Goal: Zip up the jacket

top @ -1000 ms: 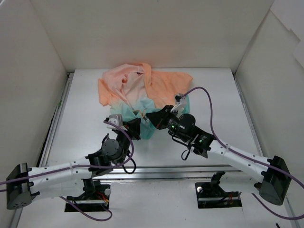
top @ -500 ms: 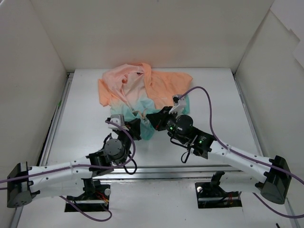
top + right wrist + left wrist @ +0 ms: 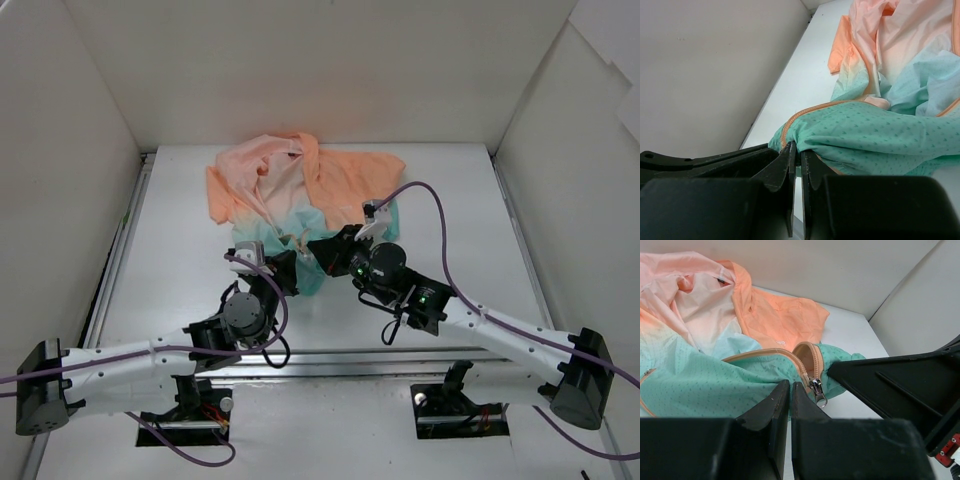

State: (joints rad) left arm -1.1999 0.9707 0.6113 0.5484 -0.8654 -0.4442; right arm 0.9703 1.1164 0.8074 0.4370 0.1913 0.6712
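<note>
Top external view: the jacket is laid crumpled on the table, mid-far, and in the wrist views its teal hem is clamped by the closed left pincer and the closed right pincer.

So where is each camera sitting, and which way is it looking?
Top external: above and behind the arms, looking down at the table and the jacket; both arms show.
Left wrist: on the left arm, looking along the left gripper at the teal hem and zipper slider; its dark fingers fill the bottom.
Right wrist: on the right arm, looking along the right gripper at the hem's orange-trimmed edge.
Shared: each wrist view shows the other gripper and the same teal hem.
</note>
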